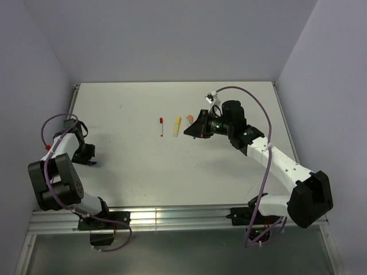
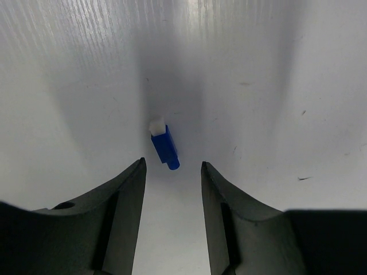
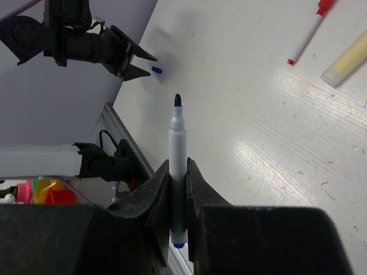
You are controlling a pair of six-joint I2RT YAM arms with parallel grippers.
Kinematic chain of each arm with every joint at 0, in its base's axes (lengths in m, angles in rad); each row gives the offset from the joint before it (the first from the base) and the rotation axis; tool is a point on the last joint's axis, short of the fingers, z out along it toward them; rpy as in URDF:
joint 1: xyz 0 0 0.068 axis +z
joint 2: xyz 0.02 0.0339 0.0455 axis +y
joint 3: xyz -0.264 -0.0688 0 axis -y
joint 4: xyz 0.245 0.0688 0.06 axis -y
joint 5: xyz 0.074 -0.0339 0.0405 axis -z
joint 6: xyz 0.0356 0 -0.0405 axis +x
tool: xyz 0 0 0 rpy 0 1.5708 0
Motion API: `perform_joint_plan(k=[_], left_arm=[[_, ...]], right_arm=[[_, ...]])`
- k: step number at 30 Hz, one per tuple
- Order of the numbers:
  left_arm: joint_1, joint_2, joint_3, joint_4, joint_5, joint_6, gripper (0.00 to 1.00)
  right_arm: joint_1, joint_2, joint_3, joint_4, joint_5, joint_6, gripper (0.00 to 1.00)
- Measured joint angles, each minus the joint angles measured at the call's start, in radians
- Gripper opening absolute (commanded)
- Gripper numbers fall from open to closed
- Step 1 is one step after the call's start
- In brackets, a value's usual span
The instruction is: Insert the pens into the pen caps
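Right wrist, thin white blue-tipped pen in full view in clamping right claw, left claw apart, low beside dark-blue plastic cap.

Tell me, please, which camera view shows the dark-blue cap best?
The left wrist view: the dark-blue cap lies large and sharp just ahead of the left gripper, whose fingers stand open. The right wrist view shows it only as a tiny blue speck by that gripper; the top external view, barely a dot.
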Motion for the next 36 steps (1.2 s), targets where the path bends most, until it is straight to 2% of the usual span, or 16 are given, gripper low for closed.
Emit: perform_joint_plan(k=[18,28,31,34,35,36], left_arm=[[0.000,0.051,0.000,-0.005,-0.050,-0.008,0.43],[0.001,0.096,0.002,-0.003,-0.065,-0.013,0.34],[0.002,0.102,0.006,-0.004,-0.067,-0.017,0.28],[0.002,0.105,0.007,-0.004,-0.071,-0.022,0.18],[0.002,0.105,0.007,-0.004,-0.072,-0.024,0.07],[0.002,0.105,0.007,-0.003,-0.072,-0.026,0.00]], right_arm=[[0.000,0.008,0.000,0.003,-0.008,0.003,0.00],[0.000,0.014,0.000,0.006,-0.021,0.002,0.00],[0.000,0.014,0.000,0.006,-0.021,0.001,0.00],[0.000,0.014,0.000,0.006,-0.022,-0.001,0.00],[0.000,0.014,0.000,0.005,-0.022,-0.002,0.00],[0.000,0.014,0.000,0.005,-0.023,-0.005,0.00]])
